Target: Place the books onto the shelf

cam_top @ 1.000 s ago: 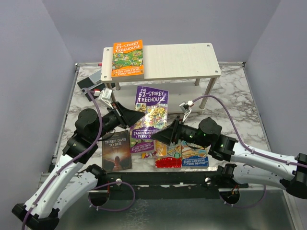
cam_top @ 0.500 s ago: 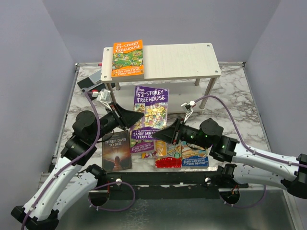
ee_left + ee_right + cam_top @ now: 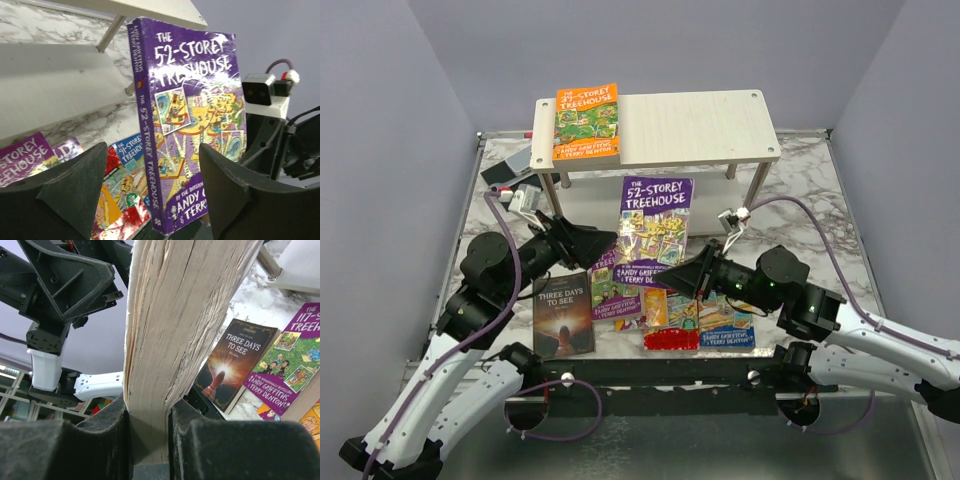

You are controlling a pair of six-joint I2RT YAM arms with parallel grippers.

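The purple "52-Storey Treehouse" book (image 3: 656, 228) stands upright above the table, in front of the shelf (image 3: 695, 126). My right gripper (image 3: 674, 277) is shut on its lower page edge (image 3: 175, 315), the pads pressed on both sides. My left gripper (image 3: 611, 241) is open just left of it. In the left wrist view the book (image 3: 192, 125) stands between the spread fingers (image 3: 75, 190) without being pinched. An orange Treehouse book (image 3: 587, 122) lies on the left of the shelf's top board. Other books lie flat on the marble: dark "Three Days to See" (image 3: 563, 313), a purple one (image 3: 612, 292) and bright ones (image 3: 705, 322).
The shelf's lower board (image 3: 55, 85) sits behind the held book, with thin metal legs (image 3: 755, 192) at the corners. A flat grey device (image 3: 508, 170) lies at the shelf's left end. Grey walls close in the table on both sides.
The left gripper has opened and let go of the purple book. The right gripper has closed on its page edge and carried it a little to the right.
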